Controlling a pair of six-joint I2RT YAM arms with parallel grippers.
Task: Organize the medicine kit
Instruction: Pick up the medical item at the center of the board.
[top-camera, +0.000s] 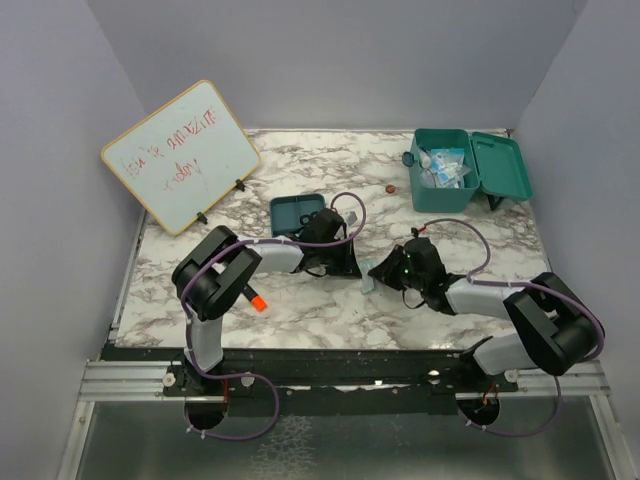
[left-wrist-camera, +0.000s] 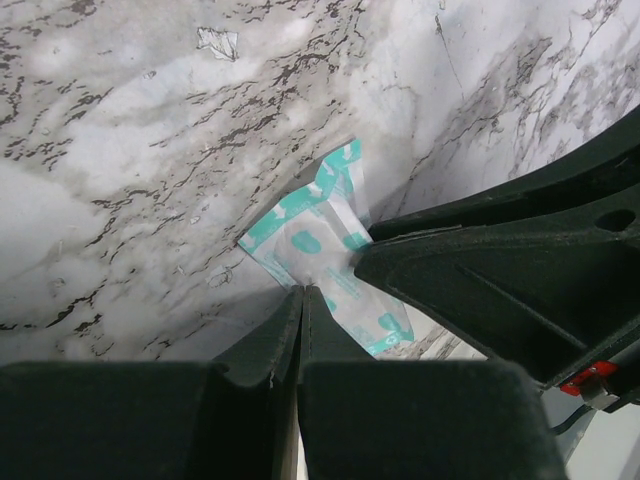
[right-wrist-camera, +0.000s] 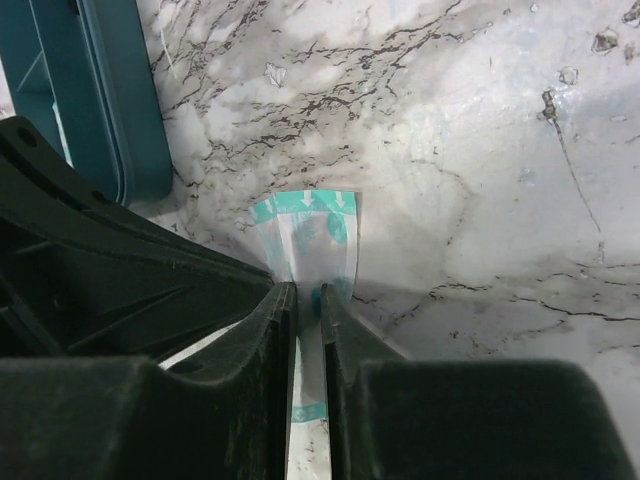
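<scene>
The medicine kit (top-camera: 465, 170), a teal box, stands open at the back right with packets inside. A white-and-teal packet (left-wrist-camera: 320, 235) sits mid-table between both grippers. My left gripper (left-wrist-camera: 300, 290) is shut on the packet's near edge. My right gripper (right-wrist-camera: 308, 290) reaches in from the other side, and its black finger (left-wrist-camera: 500, 290) overlaps the packet (right-wrist-camera: 310, 225). Its jaws stand nearly together with the packet running through the narrow gap. Whether they pinch it does not show. From above the two grippers (top-camera: 350, 262) (top-camera: 378, 270) meet tip to tip.
A flat teal tray (top-camera: 295, 212) lies just behind the left gripper. A whiteboard (top-camera: 180, 155) leans at the back left. A small orange item (top-camera: 257, 302) lies by the left arm and a small red-brown piece (top-camera: 390, 187) lies near the kit.
</scene>
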